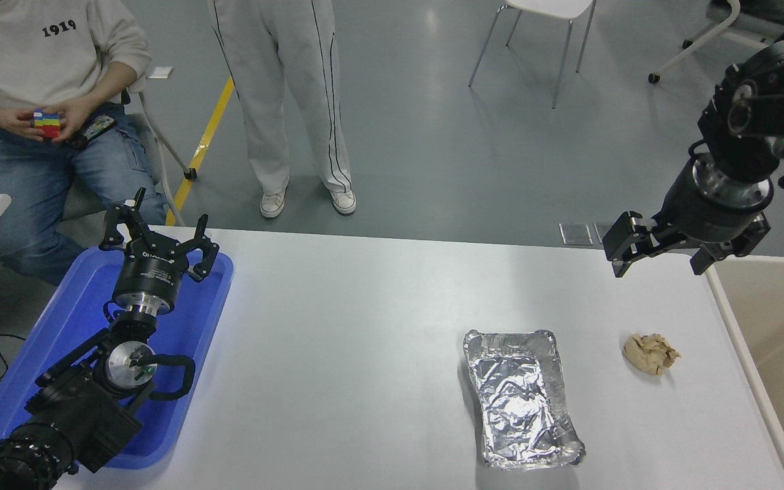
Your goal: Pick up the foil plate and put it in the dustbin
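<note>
Foil plate (523, 398) lies on white table (365, 327), nothing in it, near paper ball (650, 353). Dustbin (739, 327) at right edge. Right gripper (657, 248) raised, fingers apart, empty. Left gripper (157, 238) spread over blue tray (72, 320).

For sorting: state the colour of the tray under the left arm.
Blue tray, clearest in the head view.

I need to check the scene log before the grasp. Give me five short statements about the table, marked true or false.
1. The foil plate lies on the table, untouched. True.
2. The right gripper holds the crumpled paper ball. False: it hangs open above the table, empty.
3. The left gripper is over the blue tray. True.
4. The paper ball lies inside the dustbin. False: it lies on the table between plate and bin.
5. The foil plate is empty. True.
</note>
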Tool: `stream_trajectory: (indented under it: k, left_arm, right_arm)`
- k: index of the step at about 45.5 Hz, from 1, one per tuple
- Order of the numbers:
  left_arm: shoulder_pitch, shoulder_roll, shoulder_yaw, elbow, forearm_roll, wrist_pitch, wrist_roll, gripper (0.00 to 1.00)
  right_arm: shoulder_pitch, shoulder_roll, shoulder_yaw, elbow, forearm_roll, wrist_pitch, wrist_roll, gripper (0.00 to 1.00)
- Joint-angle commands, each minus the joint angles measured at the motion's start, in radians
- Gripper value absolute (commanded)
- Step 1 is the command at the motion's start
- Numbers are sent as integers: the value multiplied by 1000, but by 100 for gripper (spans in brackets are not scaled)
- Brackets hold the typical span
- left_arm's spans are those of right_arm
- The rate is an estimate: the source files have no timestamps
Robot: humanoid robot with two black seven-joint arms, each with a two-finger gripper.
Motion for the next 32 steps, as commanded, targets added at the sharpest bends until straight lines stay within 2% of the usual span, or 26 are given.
stream_trajectory:
  k: [1,18,32]
  left_arm:
    - [0,0,0,0,0,0,-1,100]
    - [0,0,0,0,0,0,-1,100]
    - [0,0,0,0,0,0,0,100]
  right_arm:
    - [-121,-8,90,2,-5,0,0,92]
    - [-317,-7,180,1,-9,0,0,90]
    - [-484,7,251,-1,-12,-342,0,90]
